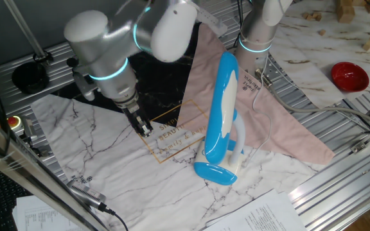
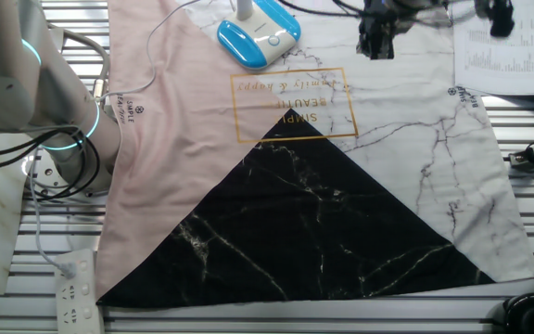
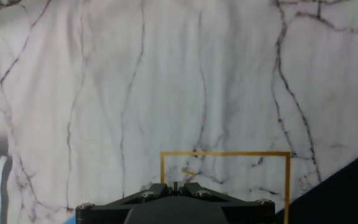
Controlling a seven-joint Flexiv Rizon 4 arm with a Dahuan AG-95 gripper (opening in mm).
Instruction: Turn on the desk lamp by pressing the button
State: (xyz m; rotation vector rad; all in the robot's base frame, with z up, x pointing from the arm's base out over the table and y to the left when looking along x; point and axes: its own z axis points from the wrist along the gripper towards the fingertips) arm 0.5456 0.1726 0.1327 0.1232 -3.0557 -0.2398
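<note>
The blue-and-white lamp stands folded on the marble-print cloth. My gripper hangs beside it over the gold lettering, pointing down; fingers' spread I cannot tell.

The arm consists of rounded, matte light-grey segments with a glossy white cover near the upper joint. Glowing cyan rings mark the joints (one is visible at the wrist, another at the base column). The gripper is black and narrow. In the hand view, its black housing shows silver screw heads along the top edge.
</note>
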